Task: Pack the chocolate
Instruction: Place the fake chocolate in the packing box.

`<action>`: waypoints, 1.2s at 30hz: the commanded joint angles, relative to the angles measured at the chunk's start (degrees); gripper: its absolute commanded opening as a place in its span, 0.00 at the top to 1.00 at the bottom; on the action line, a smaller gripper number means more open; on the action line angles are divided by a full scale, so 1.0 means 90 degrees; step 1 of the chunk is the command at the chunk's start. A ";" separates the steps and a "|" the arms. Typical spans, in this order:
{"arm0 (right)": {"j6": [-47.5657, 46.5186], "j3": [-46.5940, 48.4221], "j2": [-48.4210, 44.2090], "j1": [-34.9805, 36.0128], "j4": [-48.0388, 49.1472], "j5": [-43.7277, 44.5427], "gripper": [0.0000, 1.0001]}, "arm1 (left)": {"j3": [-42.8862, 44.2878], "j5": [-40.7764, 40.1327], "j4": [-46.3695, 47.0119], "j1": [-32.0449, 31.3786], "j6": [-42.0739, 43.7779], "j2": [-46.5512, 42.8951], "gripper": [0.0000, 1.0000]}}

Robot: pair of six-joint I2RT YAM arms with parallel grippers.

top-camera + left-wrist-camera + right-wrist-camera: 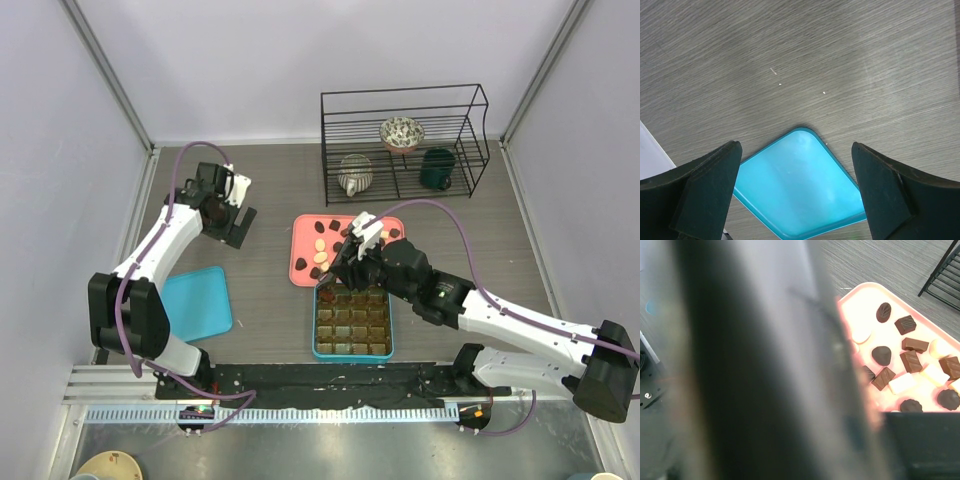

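Several pieces of chocolate, dark, mid brown and cream, lie on the pink tray. The right wrist view also shows the chocolate on the tray. My right gripper hangs over the far left corner of the teal box with brown compartments. A dark brown piece shows just under its tips; whether it is held is unclear. A blurred dark mass hides the jaws in the right wrist view. My left gripper stands open and empty over the table.
A teal lid lies flat at the left, below the left gripper. A black wire rack at the back right holds a patterned bowl, a grey pot and a dark green mug.
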 commanded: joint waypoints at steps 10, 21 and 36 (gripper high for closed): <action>-0.0008 0.0118 -0.0184 0.0056 0.0560 0.0248 0.67 | 0.0099 0.0089 -0.0036 0.0002 0.0109 -0.0238 0.03; -0.0838 0.0129 0.0313 0.0046 0.1886 0.1195 0.79 | 0.0099 0.0070 0.0003 0.0002 0.0148 -0.0229 0.03; -0.1367 0.1474 0.3321 -0.0617 0.4075 0.1919 0.80 | 0.0050 0.0011 0.0023 0.0002 0.0167 -0.0307 0.03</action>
